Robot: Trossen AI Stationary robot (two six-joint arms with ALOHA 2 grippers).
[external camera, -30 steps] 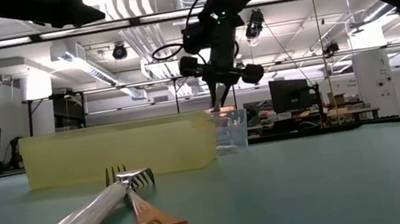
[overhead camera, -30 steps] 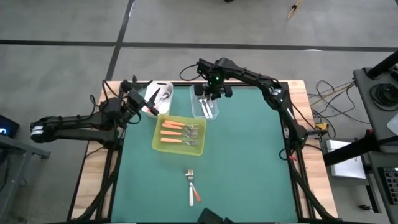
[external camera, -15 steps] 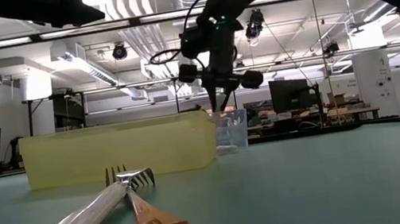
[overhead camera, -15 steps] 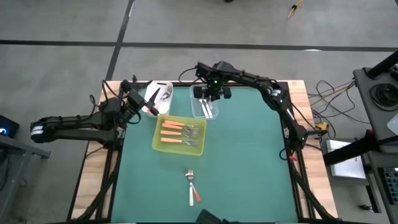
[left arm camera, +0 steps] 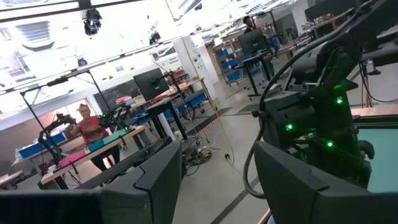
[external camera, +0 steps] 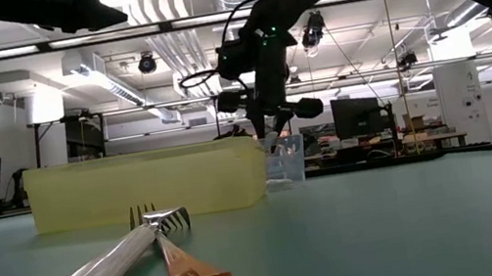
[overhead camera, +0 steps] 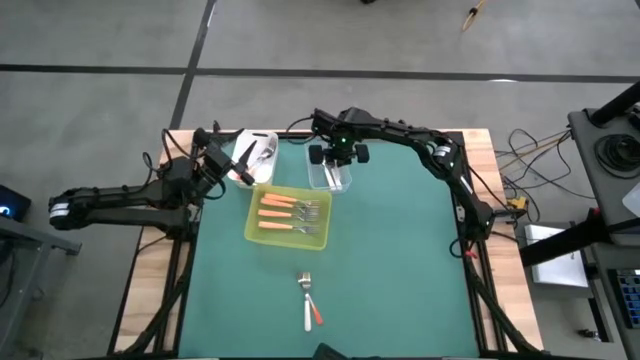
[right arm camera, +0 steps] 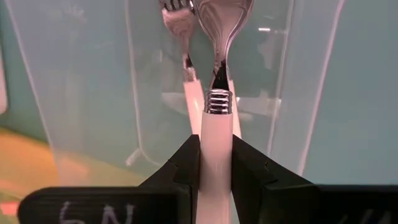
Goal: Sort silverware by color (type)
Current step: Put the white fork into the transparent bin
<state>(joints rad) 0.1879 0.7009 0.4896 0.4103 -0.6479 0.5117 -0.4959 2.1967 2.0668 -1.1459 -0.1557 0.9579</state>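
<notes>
The white-handled silver spoon (right arm camera: 216, 134) hung bowl-down over the clear plastic tub (overhead camera: 329, 175), its handle pinched in the right gripper (right arm camera: 215, 163). Lowering it further before releasing seemed wise (another white-handled utensil (right arm camera: 186, 74) lay inside). The left gripper (overhead camera: 232, 163), jaws parted, waited beside the white tub (overhead camera: 258, 147).

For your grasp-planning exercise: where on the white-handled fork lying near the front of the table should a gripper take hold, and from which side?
Probably the middle of the white-handled fork's handle, coming straight down. It lies flat, its tines crossing the orange-handled utensil, so the mid-handle looks like the clearest part to pinch across.
</notes>
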